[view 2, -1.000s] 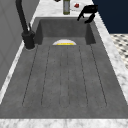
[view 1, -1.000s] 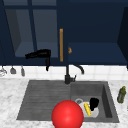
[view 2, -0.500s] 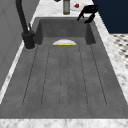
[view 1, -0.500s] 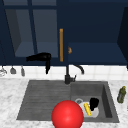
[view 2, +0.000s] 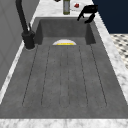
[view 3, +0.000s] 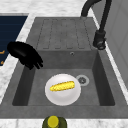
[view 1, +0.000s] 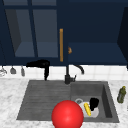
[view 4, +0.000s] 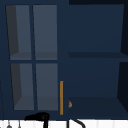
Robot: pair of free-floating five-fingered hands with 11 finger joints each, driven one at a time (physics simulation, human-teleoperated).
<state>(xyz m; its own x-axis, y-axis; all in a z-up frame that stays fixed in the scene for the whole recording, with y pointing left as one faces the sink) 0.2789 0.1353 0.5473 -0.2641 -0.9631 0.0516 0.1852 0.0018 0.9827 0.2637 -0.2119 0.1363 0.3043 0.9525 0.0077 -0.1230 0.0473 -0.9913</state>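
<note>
We see the left robot hand (view 1: 40, 64) hanging in the air above the back left part of the sink (view 1: 35, 100), in front of the glass cabinet door (view 1: 32, 32); its fingers point downward, fairly straight and relaxed, and it holds nothing. It also shows at the bottom of the upper view (view 4: 40, 117), just left of the door's long brass handle (view 4: 61, 97). The right robot hand (view 1: 94, 103) hangs above the front edge of the basin at the right half of the sink, clear of a white plate (view 1: 95, 113). In the right side view that robot hand (view 3: 25, 53) hovers at the basin's front wall, fingers hanging loosely toward the plate (view 3: 62, 96), apart from it and closed on nothing. A yellow corn cob (view 3: 62, 86) lies across the middle of the plate, and the drain (view 3: 82, 80) is just beside the plate's rim. In the left side view the same robot hand (view 2: 87, 11) hangs over the far corner of the basin with its fingers pointing down. The black faucet (view 1: 68, 75) stands at the back edge of the sink, between the ribbed drainboard and the basin. A red ball (view 1: 67, 115) shows at the front edge of the sink. A green bottle (view 1: 121, 94) stands on the surface to the right of the sink.
</note>
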